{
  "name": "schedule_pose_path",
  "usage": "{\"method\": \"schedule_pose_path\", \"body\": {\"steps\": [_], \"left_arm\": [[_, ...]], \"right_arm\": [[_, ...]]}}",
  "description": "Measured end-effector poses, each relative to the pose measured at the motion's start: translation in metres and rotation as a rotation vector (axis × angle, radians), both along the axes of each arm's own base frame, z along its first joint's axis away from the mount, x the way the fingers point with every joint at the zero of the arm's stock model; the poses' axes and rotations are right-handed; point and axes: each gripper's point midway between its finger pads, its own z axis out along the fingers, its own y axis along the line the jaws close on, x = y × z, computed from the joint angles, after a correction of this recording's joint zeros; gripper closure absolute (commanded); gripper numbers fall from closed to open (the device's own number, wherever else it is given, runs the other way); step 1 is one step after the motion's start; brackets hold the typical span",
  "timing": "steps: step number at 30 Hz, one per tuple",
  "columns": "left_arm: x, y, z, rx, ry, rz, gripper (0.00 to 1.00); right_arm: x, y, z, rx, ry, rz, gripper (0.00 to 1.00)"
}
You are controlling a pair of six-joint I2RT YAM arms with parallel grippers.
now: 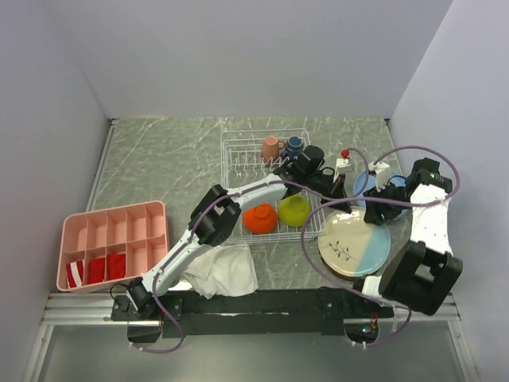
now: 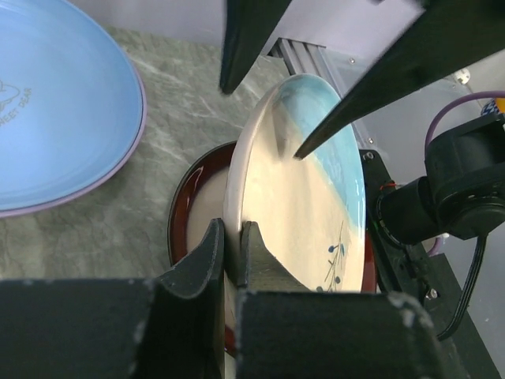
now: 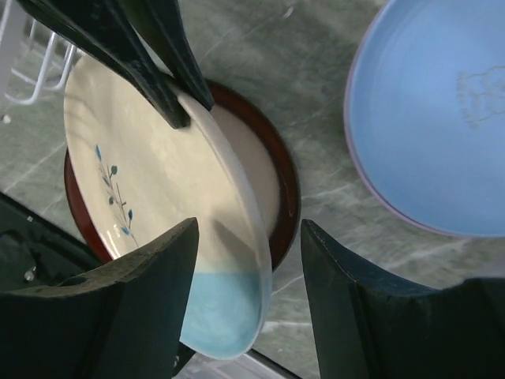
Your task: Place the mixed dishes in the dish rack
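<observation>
Left gripper [image 2: 231,251] pinches rim of cream-and-blue plate [image 2: 300,205]. Plate tipped up over dark-red dish [image 3: 288,181], right of dish rack [image 1: 246,155]. Right gripper [image 3: 248,237] spread wide by plate's edge, holds nothing.

I have the rack [image 1: 238,159] centre-back on the desk [image 1: 159,167]. In its far right corner the left mug [image 1: 271,148] stands beside the right mug [image 1: 295,145]. In its near right part the left bowl [image 1: 259,218] sits beside the right bowl [image 1: 294,210]. The tray [image 1: 111,239] lies near left, the cloth [image 1: 227,270] before the rack. Right of the rack the big plate [image 1: 354,247] leans tilted on a lower plate [image 3: 288,189], with the plate pair [image 3: 442,118] behind them.
</observation>
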Motion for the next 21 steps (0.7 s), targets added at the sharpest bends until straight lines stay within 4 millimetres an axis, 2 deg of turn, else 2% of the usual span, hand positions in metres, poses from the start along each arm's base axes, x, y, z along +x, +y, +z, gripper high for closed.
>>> {"method": "schedule_pose_path", "body": {"steps": [4,7,8,12,13,15,16,17,18,21], "left_arm": [[0.001,-0.002,0.006,-0.021,-0.003,0.005,0.99],[0.003,-0.004,0.010,-0.038,-0.008,0.014,0.99],[0.003,-0.005,0.010,-0.041,-0.010,0.015,0.99],[0.001,-0.002,0.015,-0.059,-0.014,-0.016,0.98],[0.000,-0.001,0.018,-0.067,-0.019,-0.023,0.92],[0.000,0.000,0.023,-0.081,-0.033,-0.032,0.70],[0.001,0.000,0.026,-0.088,-0.041,-0.033,0.68],[0.003,0.000,0.029,-0.093,-0.048,-0.026,0.66],[0.007,-0.002,0.032,-0.099,-0.057,0.002,0.58],[0.024,-0.006,0.043,-0.123,-0.085,0.083,0.52]], "right_arm": [[-0.007,-0.001,-0.015,0.044,0.089,0.016,0.42],[-0.013,0.002,-0.020,0.070,0.127,0.037,0.58],[-0.015,0.003,-0.020,0.076,0.135,0.042,0.66],[-0.017,0.007,-0.009,0.129,0.169,0.024,0.79],[-0.019,0.008,-0.004,0.144,0.182,0.014,0.83],[-0.020,0.010,0.003,0.159,0.194,0.005,0.91],[-0.021,0.011,0.008,0.170,0.205,-0.005,0.99],[-0.021,0.013,0.014,0.181,0.210,-0.009,1.00],[-0.019,0.011,0.017,0.167,0.201,-0.008,1.00],[-0.009,0.003,0.032,0.119,0.160,-0.006,1.00]]}}
